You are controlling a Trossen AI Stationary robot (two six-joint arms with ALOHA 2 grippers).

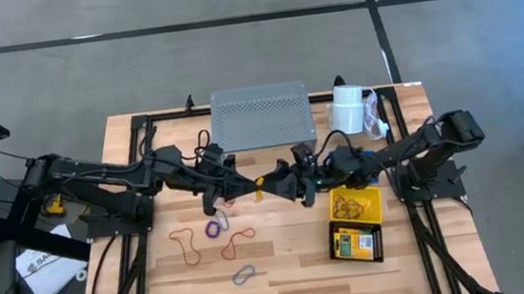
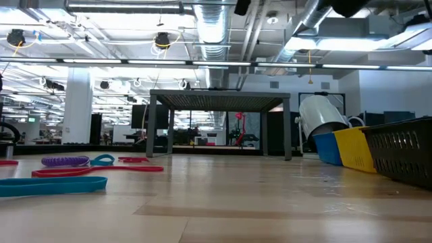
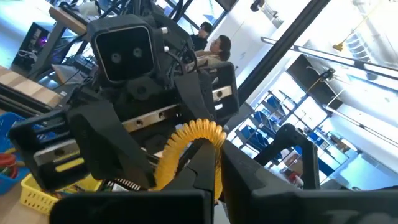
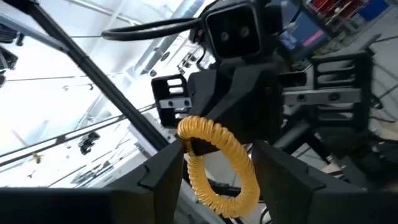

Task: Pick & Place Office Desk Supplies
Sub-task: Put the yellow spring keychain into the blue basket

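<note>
Light is even overhead in the high view; desk (image 1: 285, 263) evenly lit, only soft, short shadows under the arms, no hard glare. Edges slightly soft, small loops hard to resolve.

Low view: bright ceiling strip lights (image 2: 202, 64) w/ some bloom; desk surface near the lens is blurred, and the loops at left are soft. Background room sharper than the foreground. The black basket (image 2: 405, 152) at right is dark, w/ little detail.

Left wrist view: strong backlight from windows, sky blown out; dark parts nearly silhouetted. Yellow coil loop (image 3: 186, 146) decently sharp, own fingers blurred.

Right wrist view: also backlit, w/ blown-out white areas and blurred near fingers.
</note>
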